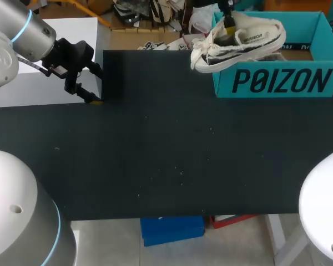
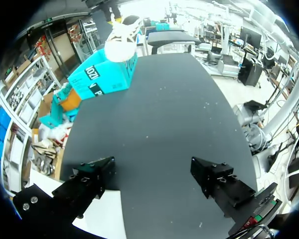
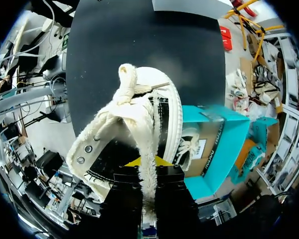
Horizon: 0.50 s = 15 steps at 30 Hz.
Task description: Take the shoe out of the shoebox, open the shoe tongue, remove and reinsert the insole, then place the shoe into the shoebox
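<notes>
- Head view: the shoe (image 1: 241, 41) hung over the near-left corner of the shoebox (image 1: 277, 82), pinched at its opening by the right gripper (image 1: 228, 23).
- The left gripper (image 2: 152, 174) sat at the left edge of the table (image 1: 155, 155), fingers spread and empty.
- The best move, in my judgement, was to carry the shoe clear of the box wall and then lower it sole-down onto the table, laces free.

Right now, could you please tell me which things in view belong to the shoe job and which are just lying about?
Job: shoe, held up by the right tool; shoebox; left tool, open and empty.
Lying about: white block beside the left tool; what looks like a second shoe in the shoebox.
</notes>
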Each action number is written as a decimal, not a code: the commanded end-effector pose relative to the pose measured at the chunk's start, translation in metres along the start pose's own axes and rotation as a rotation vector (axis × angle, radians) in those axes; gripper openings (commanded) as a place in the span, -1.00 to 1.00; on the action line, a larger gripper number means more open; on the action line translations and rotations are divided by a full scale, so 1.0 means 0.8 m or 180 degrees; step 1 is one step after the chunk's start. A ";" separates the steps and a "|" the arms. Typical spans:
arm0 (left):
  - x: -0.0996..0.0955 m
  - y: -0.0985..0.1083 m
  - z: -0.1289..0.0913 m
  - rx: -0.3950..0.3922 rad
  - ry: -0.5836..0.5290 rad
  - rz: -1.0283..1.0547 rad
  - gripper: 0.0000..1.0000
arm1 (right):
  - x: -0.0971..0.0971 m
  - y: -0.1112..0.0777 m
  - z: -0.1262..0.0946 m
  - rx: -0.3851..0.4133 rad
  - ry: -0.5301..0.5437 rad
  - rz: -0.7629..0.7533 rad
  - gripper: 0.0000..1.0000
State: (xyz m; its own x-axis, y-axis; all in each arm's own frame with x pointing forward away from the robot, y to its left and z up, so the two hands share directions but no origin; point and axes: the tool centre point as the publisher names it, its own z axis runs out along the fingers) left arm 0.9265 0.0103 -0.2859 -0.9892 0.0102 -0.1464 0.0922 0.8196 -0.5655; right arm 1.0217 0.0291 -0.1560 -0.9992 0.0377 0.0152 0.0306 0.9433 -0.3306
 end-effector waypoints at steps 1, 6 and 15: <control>0.001 0.000 0.001 -0.0004 -0.0016 0.0003 1.00 | -0.026 -0.021 -0.011 0.0244 0.0049 0.0084 -1.00; 0.001 0.000 0.001 -0.0004 -0.0016 0.0003 1.00 | -0.058 -0.059 -0.015 0.0196 -0.0076 0.0242 -1.00; 0.001 0.000 0.001 -0.0004 -0.0016 0.0003 1.00 | -0.108 -0.093 0.003 0.0075 -0.0186 0.0323 -1.00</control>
State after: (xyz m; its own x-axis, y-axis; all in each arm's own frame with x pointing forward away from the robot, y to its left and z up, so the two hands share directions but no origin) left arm 0.9265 0.0103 -0.2859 -0.9892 0.0103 -0.1464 0.0922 0.8196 -0.5654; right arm 1.0968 -0.0367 -0.1303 -0.9903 0.1108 -0.0837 0.1342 0.9186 -0.3716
